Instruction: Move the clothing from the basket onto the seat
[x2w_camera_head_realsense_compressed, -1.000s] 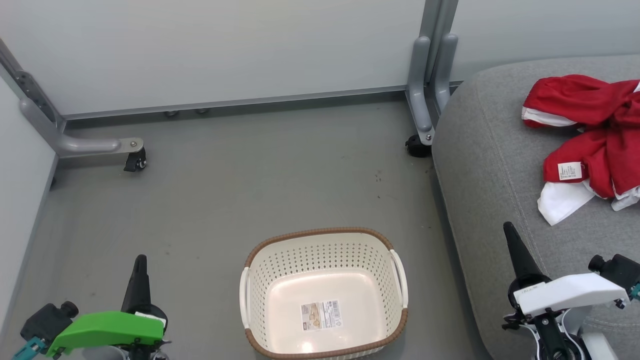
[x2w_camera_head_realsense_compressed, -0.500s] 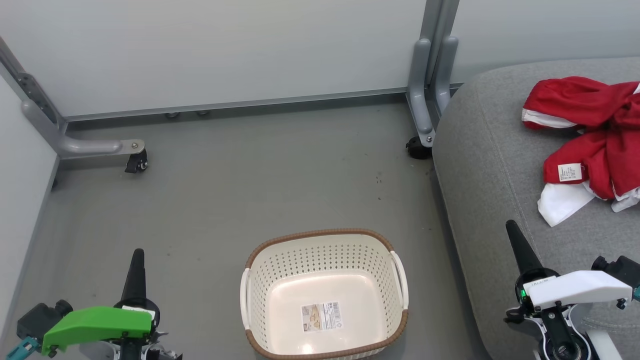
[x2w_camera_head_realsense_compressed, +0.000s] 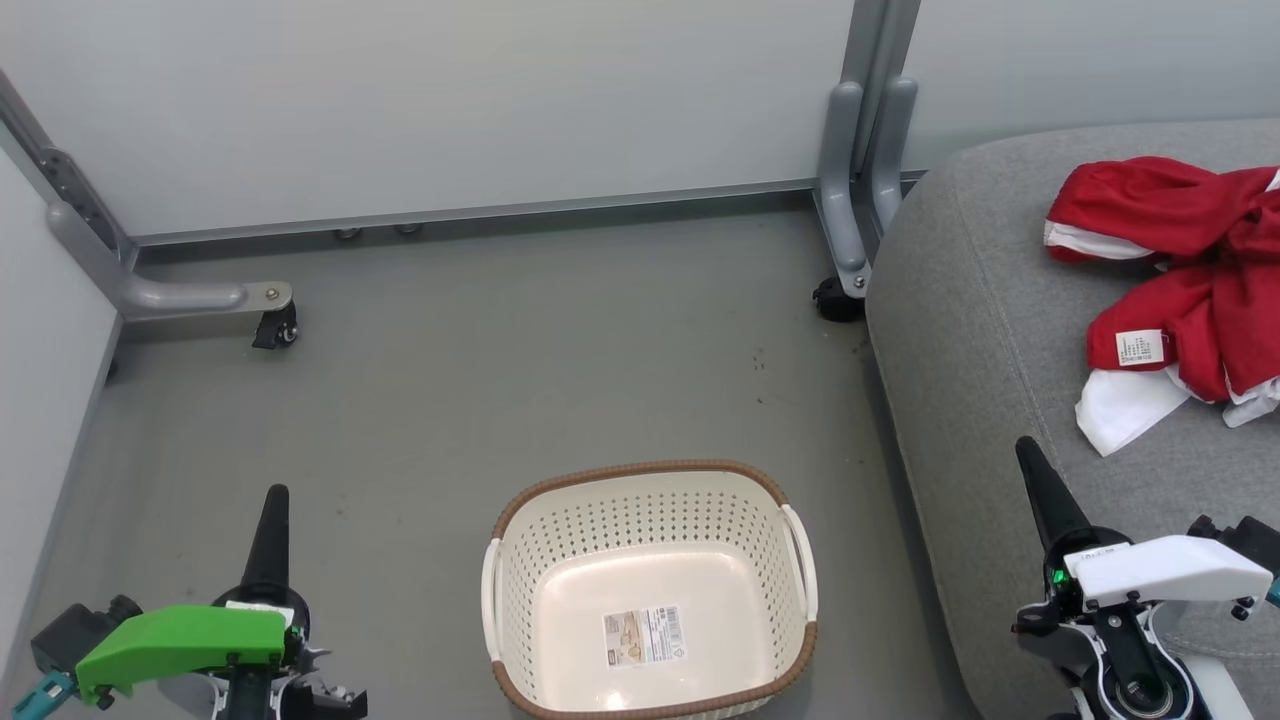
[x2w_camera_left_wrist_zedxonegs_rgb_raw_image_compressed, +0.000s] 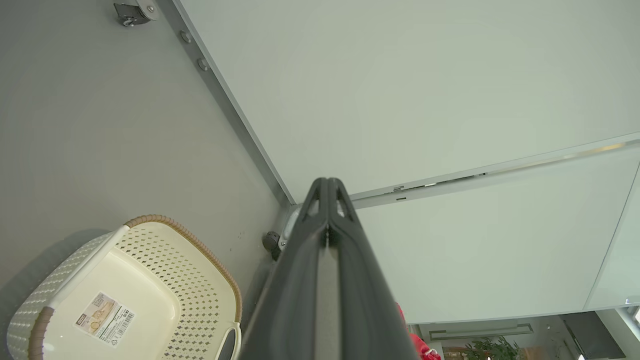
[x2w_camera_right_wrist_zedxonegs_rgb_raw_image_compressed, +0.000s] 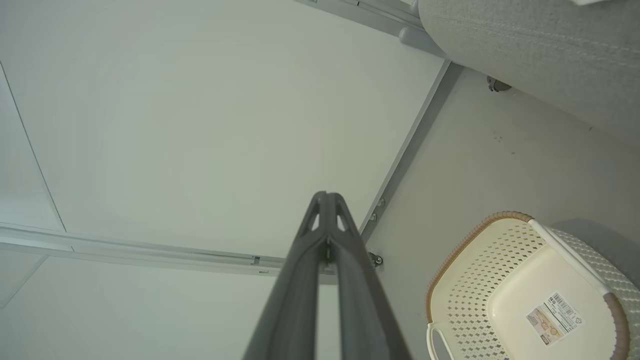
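Red clothing (x2w_camera_head_realsense_compressed: 1150, 195) unchanged on seat (x2w_camera_head_realsense_compressed: 980, 350); left claw (x2w_camera_head_realsense_compressed: 277, 492), right claw (x2w_camera_head_realsense_compressed: 1023, 445) pressed together, at about the same height.

I read the clothing (x2w_camera_head_realsense_compressed: 1190, 260) as bright red with white trim, its tag (x2w_camera_head_realsense_compressed: 1140, 347) white with tiny dark print. The seat (x2w_camera_head_realsense_compressed: 980, 330) is light grey fabric. The basket (x2w_camera_head_realsense_compressed: 640, 515) is cream-white, patterned with rows of small holes. Its rim (x2w_camera_head_realsense_compressed: 640, 466) is brown with a woven look, and its sticker (x2w_camera_head_realsense_compressed: 643, 636) is white and tan with a black barcode. The floor (x2w_camera_head_realsense_compressed: 500, 350) is plain mid grey with a few dark specks, and the wall panels (x2w_camera_head_realsense_compressed: 450, 100) are pale grey-white. My left gripper (x2w_camera_head_realsense_compressed: 274, 500) is black under a vivid green cover (x2w_camera_head_realsense_compressed: 180, 640). My right gripper (x2w_camera_head_realsense_compressed: 1030, 455) is black under a white cover (x2w_camera_head_realsense_compressed: 1165, 570).
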